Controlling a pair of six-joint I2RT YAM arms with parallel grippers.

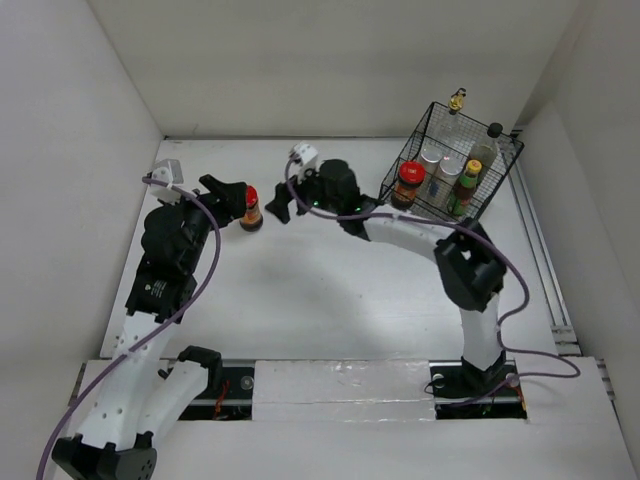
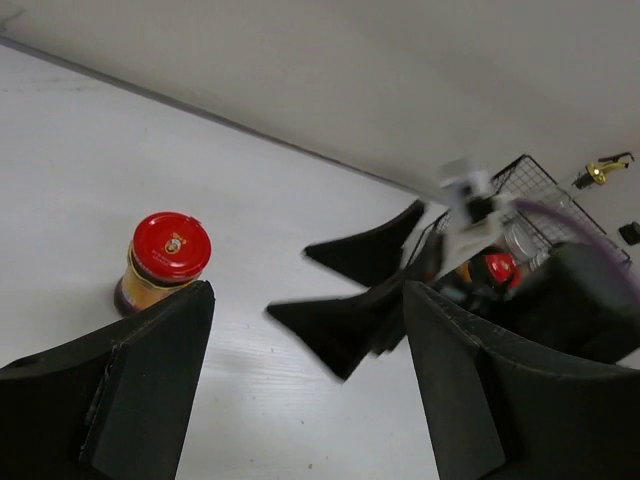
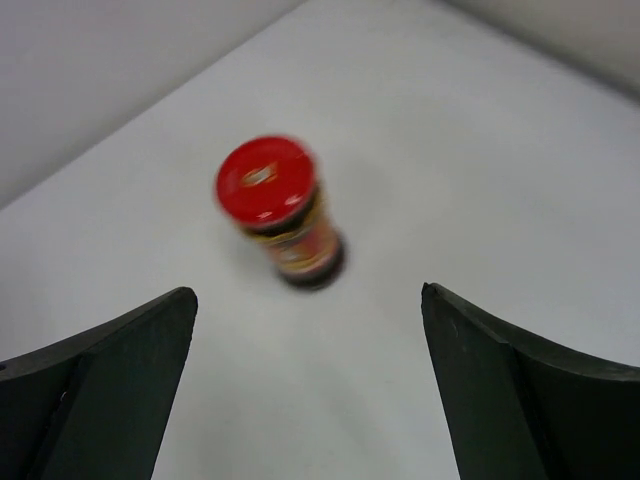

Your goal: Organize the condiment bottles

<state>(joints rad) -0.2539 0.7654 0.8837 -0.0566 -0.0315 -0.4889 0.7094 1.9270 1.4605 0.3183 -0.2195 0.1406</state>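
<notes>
Gaping left claw and right claw flank a jar on a white table.

red-lidded jar: lid glossy, smooth
table: matt white
wire basket: thin black metal
right gripper fingers: matt black, plastic-looking

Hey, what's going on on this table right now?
Two robot arms are sorting condiment bottles. Most of the bottles already stand in the black wire basket at the far right. One red-lidded jar stands upright on the table, outside the basket. The left gripper and the right gripper sit on either side of it, both open, neither gripping it.
</notes>
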